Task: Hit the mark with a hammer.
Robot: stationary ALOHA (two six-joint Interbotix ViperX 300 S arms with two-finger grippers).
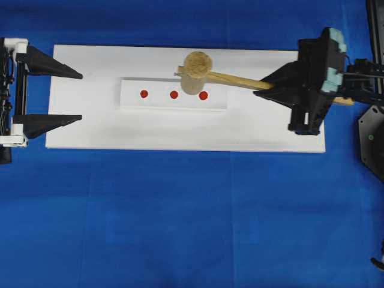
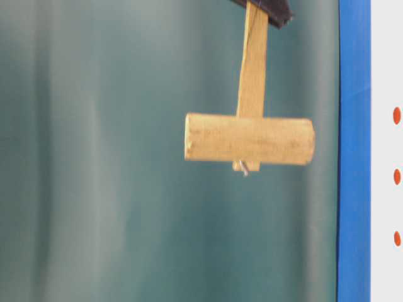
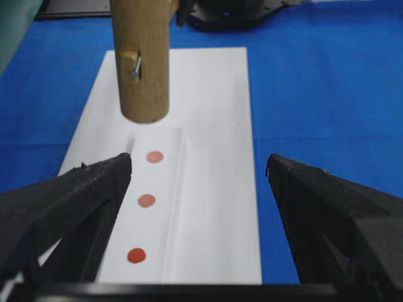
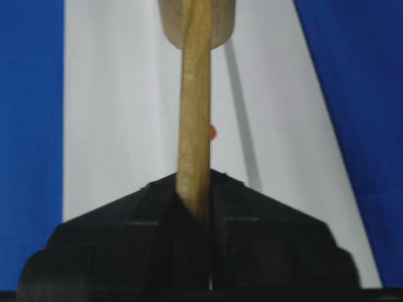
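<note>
Blue table, white board (image 1: 90, 129): my R gripper (image 1: 269, 85) clamps hammer (image 1: 197, 71) handle, head raised above block (image 1: 135, 102) w/ mark (image 1: 174, 94); L gripper (image 1: 81, 96) wide open, empty.

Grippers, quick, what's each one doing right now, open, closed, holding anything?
Left gripper: open, holding nothing.
Right gripper: closed on the hammer handle, with the head raised above the block.

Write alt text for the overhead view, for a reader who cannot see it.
The right claw grips the handle of a wooden hammer, holding its head over a white block bearing three red dots in a row, the middle dot uncovered. The left claw rests open at the opposite end of a white board on blue cloth.
</note>
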